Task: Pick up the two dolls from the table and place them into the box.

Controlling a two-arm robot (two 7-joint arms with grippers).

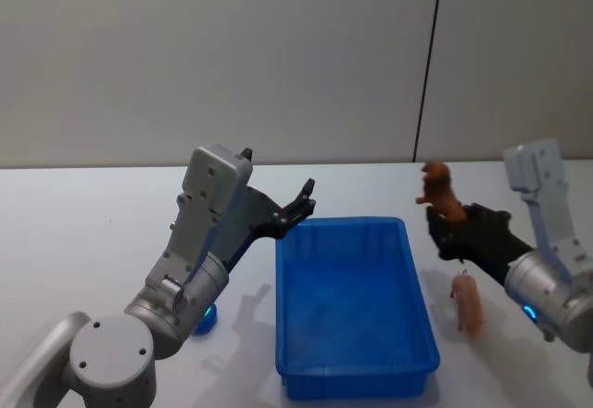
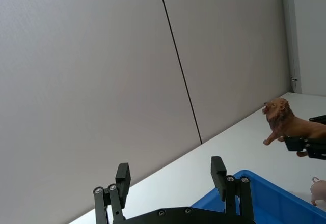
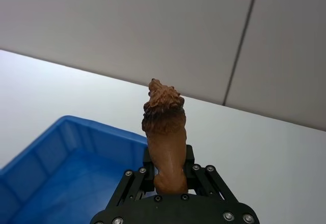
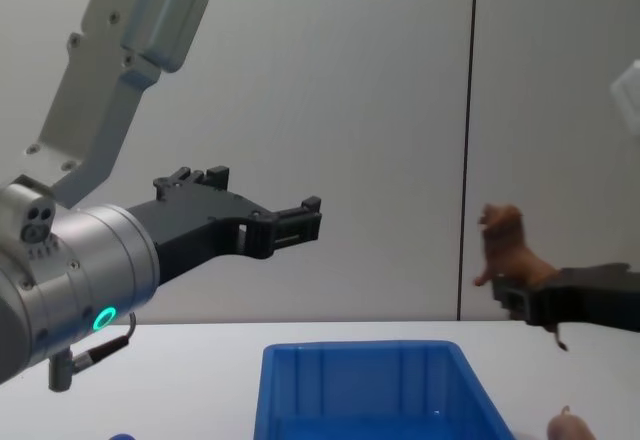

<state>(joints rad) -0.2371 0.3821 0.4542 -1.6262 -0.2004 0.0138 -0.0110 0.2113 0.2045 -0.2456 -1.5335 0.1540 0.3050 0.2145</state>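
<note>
what i see of my bot | left arm (image 4: 90, 260): silver-grey shells, teal ring light (image 4: 103, 318), thin grey cable (image 4: 105, 352) | left gripper (image 2: 170, 169) and right gripper (image 3: 167, 164): matte black links, small silver screws

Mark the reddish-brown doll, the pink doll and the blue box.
reddish-brown doll (image 1: 439, 190): head view, on its body.
pink doll (image 1: 467, 302): head view, on its back.
blue box (image 1: 357, 382): head view, on its near outer wall.

The right claw (image 1: 443, 227) grips the reddish-brown doll (image 1: 437, 188) in the air, right of the blue box (image 1: 357, 368). The pink doll (image 1: 468, 302) lies on the worktop (image 1: 93, 232) beside the box. The left claw (image 1: 301, 206) hangs spread.
</note>
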